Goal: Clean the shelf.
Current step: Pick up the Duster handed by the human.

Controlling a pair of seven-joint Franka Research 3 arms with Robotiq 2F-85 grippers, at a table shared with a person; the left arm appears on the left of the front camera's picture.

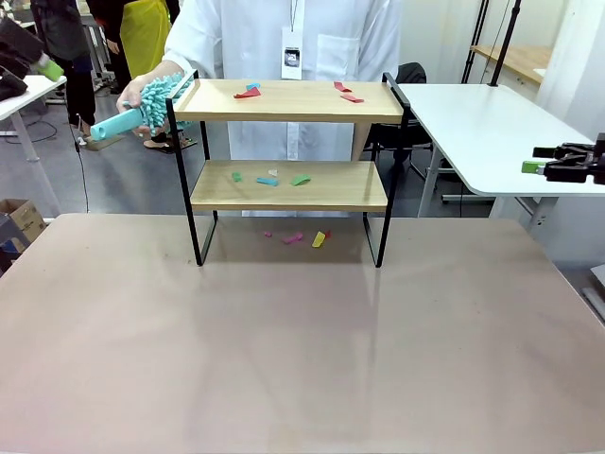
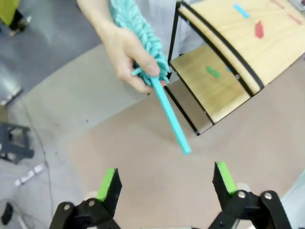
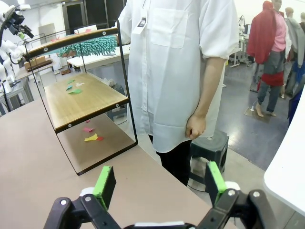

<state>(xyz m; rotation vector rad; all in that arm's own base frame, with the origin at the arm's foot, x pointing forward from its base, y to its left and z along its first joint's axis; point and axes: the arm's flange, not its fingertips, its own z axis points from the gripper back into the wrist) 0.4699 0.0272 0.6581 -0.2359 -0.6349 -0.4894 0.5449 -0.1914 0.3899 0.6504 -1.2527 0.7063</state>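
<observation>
On the shelf (image 1: 288,101) lie scraps (image 1: 267,181), perhaps paper; left gripper (image 2: 166,172) and right gripper (image 3: 159,171) gape.

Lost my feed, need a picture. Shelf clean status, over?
Left hand open, empty. Right hand open, empty. Shelf littered with coloured scraps, both boards. Person holds teal duster at its top left corner.

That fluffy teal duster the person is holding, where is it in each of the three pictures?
Front view: the duster is upper left, at the left end of the shelf top.
Left wrist view: duster top centre, in the person's hand, handle slanting downward.
Right wrist view: duster upper left, along the top board.
Shared landmark: the shelf.
</observation>
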